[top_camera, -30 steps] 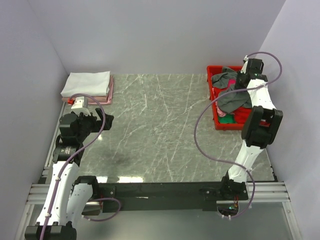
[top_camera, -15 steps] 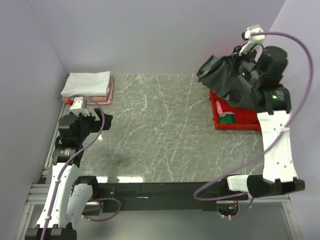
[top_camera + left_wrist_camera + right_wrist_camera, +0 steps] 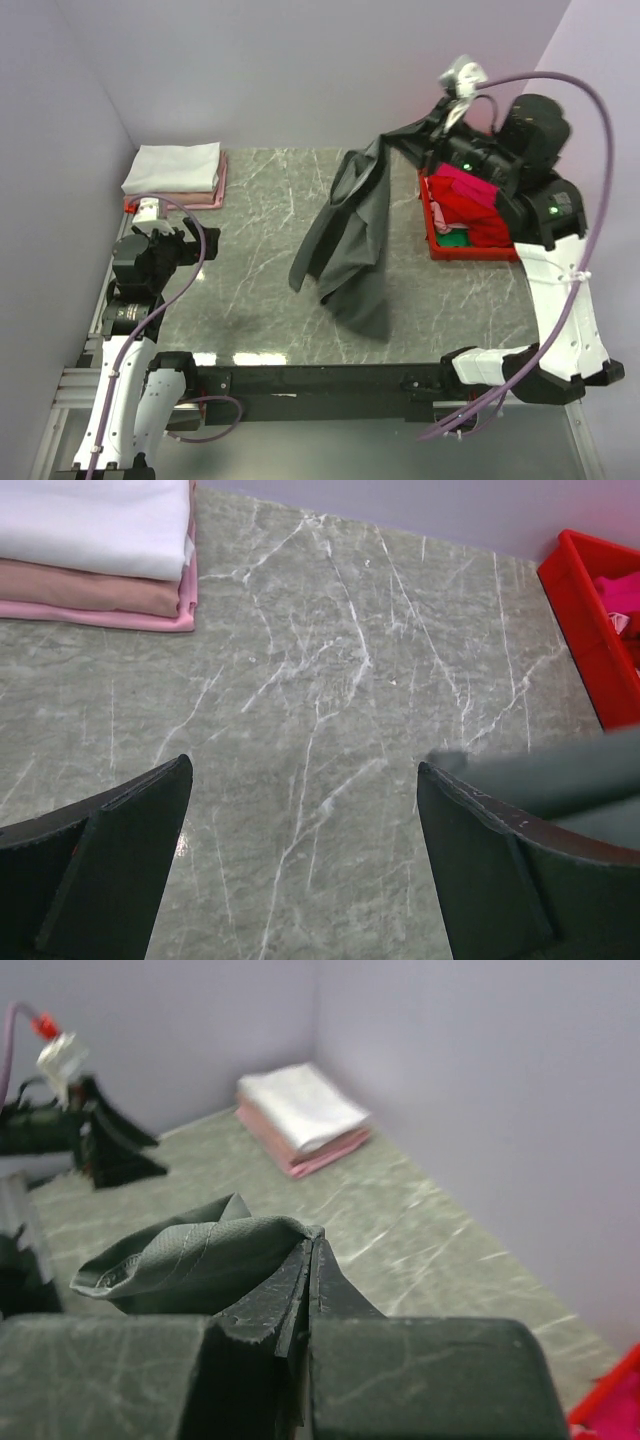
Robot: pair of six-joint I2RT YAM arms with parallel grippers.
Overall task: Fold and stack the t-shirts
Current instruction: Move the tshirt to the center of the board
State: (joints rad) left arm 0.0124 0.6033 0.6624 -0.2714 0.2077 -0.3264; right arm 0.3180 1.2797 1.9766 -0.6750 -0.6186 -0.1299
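Observation:
My right gripper is shut on the dark charcoal-grey t-shirt and holds it high; the cloth hangs down over the middle of the table. In the right wrist view the jaws are pressed together on a fold of the shirt. A folded white t-shirt lies on folded pale pink ones at the back left; the stack also shows in the left wrist view. Magenta and green t-shirts lie in the red crate. My left gripper is open and empty above bare table at the left.
The red crate's corner shows in the left wrist view. The marble table is walled at the back and both sides. A black rail runs along the near edge.
My right arm lifted the charcoal t-shirt out of the crate and swung it left over the table, where it now hangs unfurled. The left arm shifted only slightly.

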